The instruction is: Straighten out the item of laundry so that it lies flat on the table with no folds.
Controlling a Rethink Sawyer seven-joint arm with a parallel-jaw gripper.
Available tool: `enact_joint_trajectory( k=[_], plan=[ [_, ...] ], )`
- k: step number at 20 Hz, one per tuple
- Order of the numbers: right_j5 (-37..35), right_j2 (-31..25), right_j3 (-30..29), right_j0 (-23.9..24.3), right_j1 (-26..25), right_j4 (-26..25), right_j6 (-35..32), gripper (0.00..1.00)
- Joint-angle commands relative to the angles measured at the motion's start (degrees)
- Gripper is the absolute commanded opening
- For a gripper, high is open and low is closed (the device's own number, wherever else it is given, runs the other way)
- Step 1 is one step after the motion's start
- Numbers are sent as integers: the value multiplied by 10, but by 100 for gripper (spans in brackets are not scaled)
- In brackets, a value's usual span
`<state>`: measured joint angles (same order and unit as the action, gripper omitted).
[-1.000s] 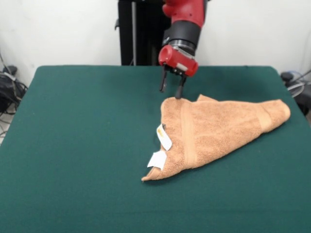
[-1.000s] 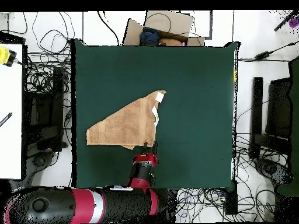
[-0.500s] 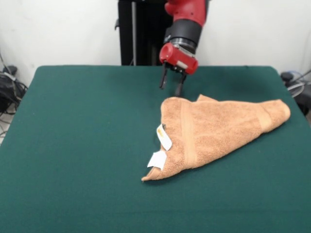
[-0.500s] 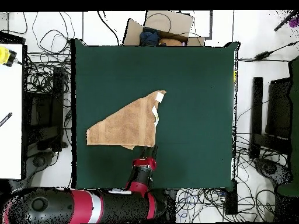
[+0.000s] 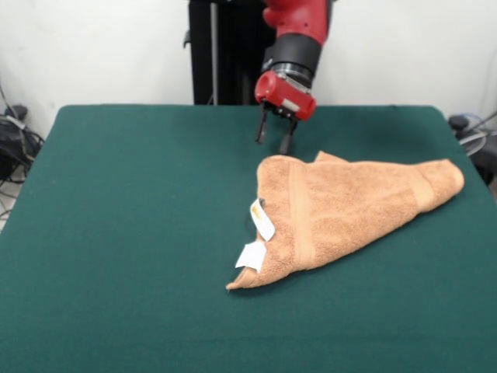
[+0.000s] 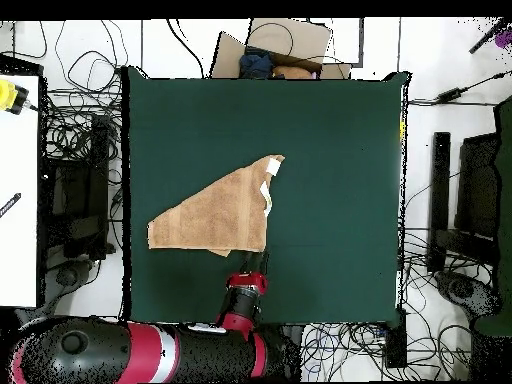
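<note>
The large dark green felt-covered table [image 5: 124, 233] carries a small orange-tan terry towel [image 5: 342, 210], folded into a rough triangle right of centre, its point with two white tags [image 5: 258, 237] nearest the front edge. Beyond its far corner, the red-and-black gripper [image 5: 275, 143] hovers, fingers spread, holding nothing.

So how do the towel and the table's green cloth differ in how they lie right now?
The towel is orange-tan terry, folded over itself into a rough triangle with white tags at one edge; the table cover is dark green and lies flat, with no folds. The towel takes up only a small part of the table, which is far bigger. The open gripper hangs just off the towel's corner, touching neither. Both are fabric surfaces.
</note>
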<state>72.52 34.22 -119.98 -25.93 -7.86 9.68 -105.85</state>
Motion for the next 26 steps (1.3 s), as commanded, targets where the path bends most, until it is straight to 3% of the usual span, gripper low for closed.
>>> enact_joint_trajectory(
  k=[1, 26],
  plan=[
    [43, -91, 27, 5, -34, 42, -124, 100],
    [53, -108, 59, -5, -56, 64, -109, 100]
  ],
)
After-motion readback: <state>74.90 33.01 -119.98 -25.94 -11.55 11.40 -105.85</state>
